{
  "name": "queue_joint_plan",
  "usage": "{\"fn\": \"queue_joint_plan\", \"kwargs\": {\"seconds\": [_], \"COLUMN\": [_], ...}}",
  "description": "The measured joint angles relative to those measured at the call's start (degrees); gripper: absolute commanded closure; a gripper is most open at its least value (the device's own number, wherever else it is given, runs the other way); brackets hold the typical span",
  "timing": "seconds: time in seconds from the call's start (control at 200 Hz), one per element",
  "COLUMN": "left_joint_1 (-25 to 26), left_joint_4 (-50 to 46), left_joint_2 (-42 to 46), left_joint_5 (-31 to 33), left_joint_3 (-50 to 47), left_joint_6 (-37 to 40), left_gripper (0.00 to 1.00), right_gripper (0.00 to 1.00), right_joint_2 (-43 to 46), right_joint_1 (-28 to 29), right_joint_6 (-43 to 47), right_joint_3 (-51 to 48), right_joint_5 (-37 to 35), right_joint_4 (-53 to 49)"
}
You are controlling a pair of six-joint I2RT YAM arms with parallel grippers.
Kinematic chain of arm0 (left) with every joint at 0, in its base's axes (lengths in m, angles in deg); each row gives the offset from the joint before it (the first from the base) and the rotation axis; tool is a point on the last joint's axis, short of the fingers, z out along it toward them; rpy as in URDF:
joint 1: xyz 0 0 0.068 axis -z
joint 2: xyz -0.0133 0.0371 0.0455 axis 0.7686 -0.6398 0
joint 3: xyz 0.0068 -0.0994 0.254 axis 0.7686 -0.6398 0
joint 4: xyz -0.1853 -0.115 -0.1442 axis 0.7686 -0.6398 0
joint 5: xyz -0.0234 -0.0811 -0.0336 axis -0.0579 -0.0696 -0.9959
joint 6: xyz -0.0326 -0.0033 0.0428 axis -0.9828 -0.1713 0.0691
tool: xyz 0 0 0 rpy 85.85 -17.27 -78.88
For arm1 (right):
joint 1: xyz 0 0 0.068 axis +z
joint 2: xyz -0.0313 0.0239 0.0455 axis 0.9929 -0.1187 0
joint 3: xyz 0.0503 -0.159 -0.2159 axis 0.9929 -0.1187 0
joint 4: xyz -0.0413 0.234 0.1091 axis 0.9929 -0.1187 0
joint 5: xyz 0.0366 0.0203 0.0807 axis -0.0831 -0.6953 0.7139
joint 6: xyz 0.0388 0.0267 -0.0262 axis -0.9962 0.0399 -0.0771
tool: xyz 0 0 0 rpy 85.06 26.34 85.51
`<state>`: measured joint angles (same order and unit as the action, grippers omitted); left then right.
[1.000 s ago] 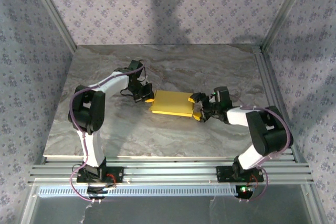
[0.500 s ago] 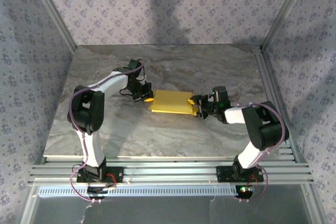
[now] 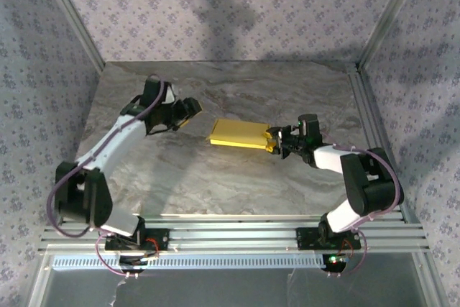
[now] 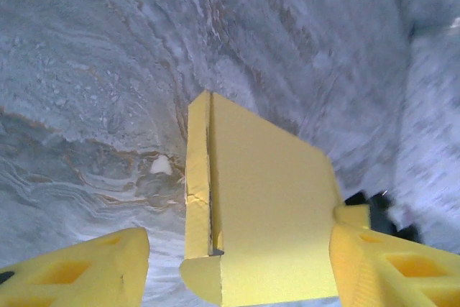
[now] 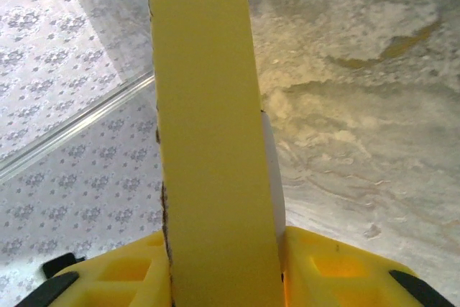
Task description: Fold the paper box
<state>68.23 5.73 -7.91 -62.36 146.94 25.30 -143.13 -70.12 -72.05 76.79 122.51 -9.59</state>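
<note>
The paper box (image 3: 241, 134), folded flat and yellow, is held just over the marble table near its middle. My right gripper (image 3: 274, 141) is shut on its right end. In the right wrist view the box (image 5: 208, 141) runs up from between the two yellow fingers (image 5: 338, 267), with a white edge on its right side. My left gripper (image 3: 188, 108) stands open, up and to the left of the box and apart from it. From the left wrist the box (image 4: 266, 206) shows ahead between the spread fingers (image 4: 93, 271), with a creased side flap along its left.
The marble table (image 3: 215, 185) is walled by patterned panels on three sides. Aluminium rails (image 3: 230, 235) run along its near edge and a metal post (image 3: 366, 113) along the right.
My left gripper let go of the box's left end, opened and drew back to the left. My right gripper closed on the right end, and the box shifted slightly right.
</note>
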Motion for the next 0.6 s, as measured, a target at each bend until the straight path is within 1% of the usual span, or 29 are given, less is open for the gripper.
{"fn": "queue_joint_plan", "kwargs": {"seconds": [0.055,0.12,0.2,0.31,0.425,0.6], "left_joint_1": [0.15,0.92,2.23,3.89,4.52,4.52], "left_joint_4": [3.72,7.45,13.68,21.64,26.58,31.36], "left_joint_2": [0.98,-0.07,-4.2,-9.46,-9.68,-7.61], "left_joint_5": [0.15,0.07,-1.07,-1.84,-1.62,-0.76], "left_joint_3": [-4.28,-8.22,-11.56,-13.42,-13.92,-13.97], "left_joint_6": [-4.92,-10.23,-16.9,-24.04,-28.87,-33.46], "left_gripper": [0.31,0.31,0.3,0.28,0.26,0.25], "right_gripper": [0.65,0.65,0.65,0.65,0.65,0.65], "right_joint_2": [0.81,1.44,1.73,1.86,2.27,2.78], "right_joint_1": [-0.31,-0.59,-0.61,-0.61,-0.72,-0.72], "right_joint_6": [-0.2,-0.39,-0.44,-0.59,-0.59,-0.57], "right_joint_3": [0.59,1.2,1.92,2.58,2.89,3.17], "right_joint_5": [0.44,0.96,1.31,1.64,1.97,2.25], "right_joint_4": [-0.94,-1.86,-2.82,-4.42,-6.05,-7.91]}}
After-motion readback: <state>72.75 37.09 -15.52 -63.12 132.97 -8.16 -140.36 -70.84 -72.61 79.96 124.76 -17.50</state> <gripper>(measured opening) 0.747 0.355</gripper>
